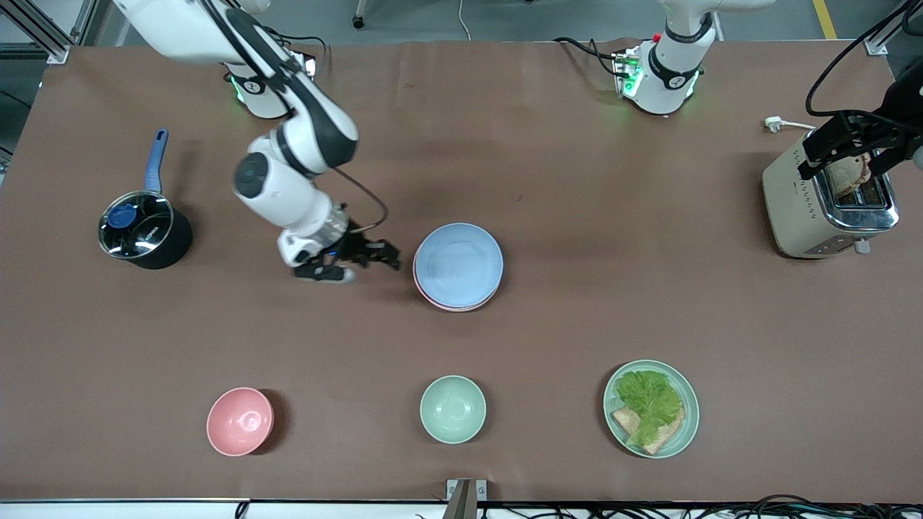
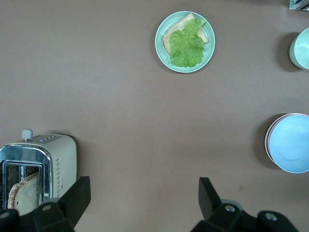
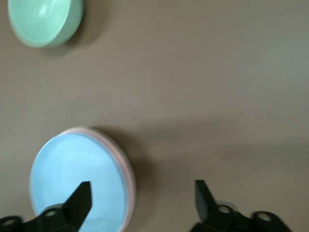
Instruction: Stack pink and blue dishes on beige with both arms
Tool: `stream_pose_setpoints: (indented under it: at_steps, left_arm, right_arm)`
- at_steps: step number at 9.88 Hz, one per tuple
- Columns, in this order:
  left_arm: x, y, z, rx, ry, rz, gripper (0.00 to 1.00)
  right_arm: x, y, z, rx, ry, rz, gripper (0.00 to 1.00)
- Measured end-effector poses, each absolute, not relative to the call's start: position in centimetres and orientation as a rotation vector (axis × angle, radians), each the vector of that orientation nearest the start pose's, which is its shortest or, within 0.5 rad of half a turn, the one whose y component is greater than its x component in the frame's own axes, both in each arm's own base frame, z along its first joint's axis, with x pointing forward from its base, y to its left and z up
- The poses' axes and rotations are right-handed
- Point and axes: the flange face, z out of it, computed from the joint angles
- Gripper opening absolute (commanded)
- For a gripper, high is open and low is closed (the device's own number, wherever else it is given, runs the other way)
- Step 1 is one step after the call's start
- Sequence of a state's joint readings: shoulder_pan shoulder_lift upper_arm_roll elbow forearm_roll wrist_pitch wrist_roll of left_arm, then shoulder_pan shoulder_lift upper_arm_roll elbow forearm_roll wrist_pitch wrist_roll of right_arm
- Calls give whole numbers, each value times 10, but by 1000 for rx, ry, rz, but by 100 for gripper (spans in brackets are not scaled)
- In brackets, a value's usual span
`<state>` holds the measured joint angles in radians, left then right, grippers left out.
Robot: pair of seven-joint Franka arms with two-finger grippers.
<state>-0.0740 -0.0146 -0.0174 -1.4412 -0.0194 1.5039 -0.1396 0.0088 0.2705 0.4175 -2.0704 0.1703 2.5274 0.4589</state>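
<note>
The light blue plate [image 1: 458,264] lies on top of the pale pink plate [image 1: 451,307] in the middle of the table; the pink rim and a beige rim show under it. The beige plate is at the bottom of the stack. My right gripper [image 1: 381,255] hovers low beside the stack, toward the right arm's end, open and empty. In the right wrist view one finger of the right gripper [image 3: 142,186] is over the blue plate [image 3: 77,179] and the other over bare table, with the pink rim [image 3: 129,179] between. My left gripper [image 1: 854,148] is open and empty above the toaster. The left wrist view shows the stack [image 2: 292,143] far from the left gripper [image 2: 144,181].
A toaster [image 1: 822,209] holding bread stands at the left arm's end. A black pot [image 1: 144,231] with a blue handle is at the right arm's end. Near the front camera sit a pink bowl [image 1: 240,422], a mint bowl [image 1: 453,409] and a mint plate [image 1: 692,411] with lettuce and bread.
</note>
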Motion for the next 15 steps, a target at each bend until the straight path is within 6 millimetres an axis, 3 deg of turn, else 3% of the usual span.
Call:
stream_pose_setpoints:
  at_steps: [3,5,7,8,10,12,15]
  left_arm:
    - [539,-52,688,-3170,-69,-120,98]
    - [538,-52,688,-3169,-9,-113,98]
    - [536,-51,686,-3168,1,-79,98]
    - [534,-51,685,-3167,1,-60,98]
    - [532,-50,686,-3167,0,-53,98]
    - [531,-50,687,-3167,0,-58,98]
    - [531,-50,688,-3167,-1,-59,98]
  right_arm:
    - [582,124,439,-2989,405,-218,100]
    - [581,51,523,-3040,565,-173,100]
    - [574,-4,597,-3060,701,-135,100]
    - [565,-21,623,-3071,701,-93,100]
    - [552,-47,651,-3109,475,-28,100]
    - [547,-71,657,-3075,403,-20,100]
    - [550,-61,653,-3083,347,-2,100]
